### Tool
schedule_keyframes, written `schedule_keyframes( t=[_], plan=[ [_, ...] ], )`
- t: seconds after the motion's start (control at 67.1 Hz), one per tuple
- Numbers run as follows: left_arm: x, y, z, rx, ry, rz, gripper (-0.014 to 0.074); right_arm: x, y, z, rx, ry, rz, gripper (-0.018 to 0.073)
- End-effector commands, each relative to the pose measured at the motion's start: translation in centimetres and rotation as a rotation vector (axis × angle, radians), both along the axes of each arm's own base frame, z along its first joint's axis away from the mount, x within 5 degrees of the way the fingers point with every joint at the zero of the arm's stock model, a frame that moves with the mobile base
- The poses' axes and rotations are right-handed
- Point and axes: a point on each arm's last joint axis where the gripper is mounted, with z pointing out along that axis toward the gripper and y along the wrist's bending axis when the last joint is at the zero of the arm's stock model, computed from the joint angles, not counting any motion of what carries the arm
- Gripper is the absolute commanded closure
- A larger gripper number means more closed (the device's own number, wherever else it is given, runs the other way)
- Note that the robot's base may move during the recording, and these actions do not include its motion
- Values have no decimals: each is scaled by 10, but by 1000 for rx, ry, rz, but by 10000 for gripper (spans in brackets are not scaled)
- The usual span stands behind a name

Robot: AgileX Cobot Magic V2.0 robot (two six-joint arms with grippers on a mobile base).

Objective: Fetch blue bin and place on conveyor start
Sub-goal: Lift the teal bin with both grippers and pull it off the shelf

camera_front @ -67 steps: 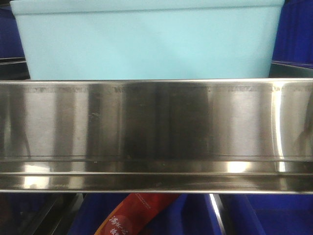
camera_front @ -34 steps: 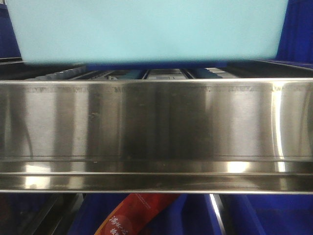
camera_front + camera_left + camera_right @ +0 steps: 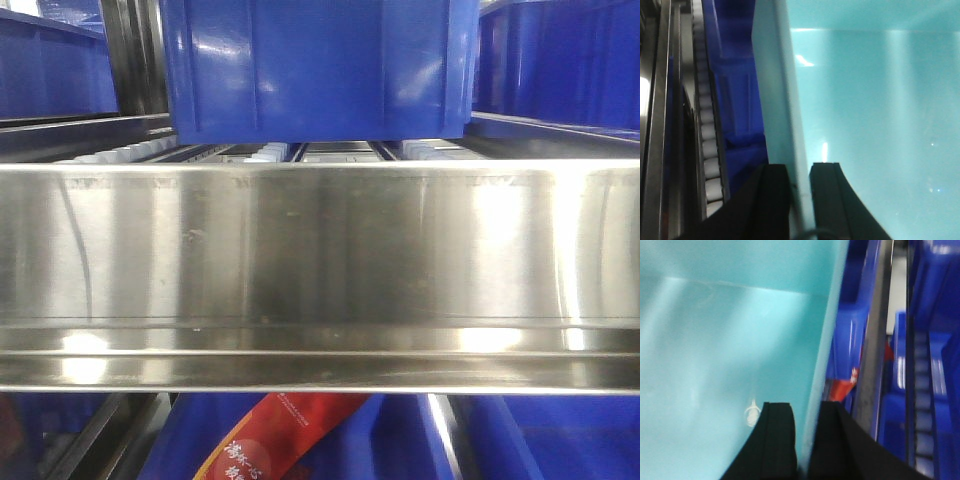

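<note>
Stainless-steel rail (image 3: pixel 320 270) runs across the full width of the front view, shiny, with a stepped lip along its lower edge. Blue bin (image 3: pixel 875 125) fills most of both wrist views, light turquoise with a smooth inside, and sits on the near side of the rail. In the right wrist view the bin is left of the rail with a blue gap between them. Can't tell whether anything is under the bin. A dark blue crate (image 3: pixel 315 70) stands behind and above the rail, centred, on the roller tracks (image 3: pixel 250 152) that run back from the rail's top edge. More dark blue crates (image 3: pixel 560 60) flank it either side behind the rail, and more blue plastic shows below the rail. In the left wrist view a roller strip (image 3: pixel 707 150) lies between the steel at the far left and a blue crate wall (image 3: pixel 735 100). Left gripper (image 3: pixel 799 170) is clamped on the bin's left wall, one black finger (image 3: pixel 772 200) outside and one inside. Right gripper (image 3: pixel 805 407) is clamped on the bin's right wall the same way, inner finger (image 3: pixel 777 440) in the tub and the other outside. Red packet (image 3: pixel 280 440) with white print sticks up below the rail, a little left of centre.
</note>
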Motion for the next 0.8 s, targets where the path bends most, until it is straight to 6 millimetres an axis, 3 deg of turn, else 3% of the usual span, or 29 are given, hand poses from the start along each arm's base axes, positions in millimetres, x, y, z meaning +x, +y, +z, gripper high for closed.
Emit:
schedule_keyframes(
  t=[0.0,0.789],
  plan=[
    [-5,2,10,-7,-61,-4,708,-4,-7,10,-47,-84,-21,711],
    [-5,2,9,-5,-53,-4,708,-4,-7,11,-46,-87,-21,711]
  ],
)
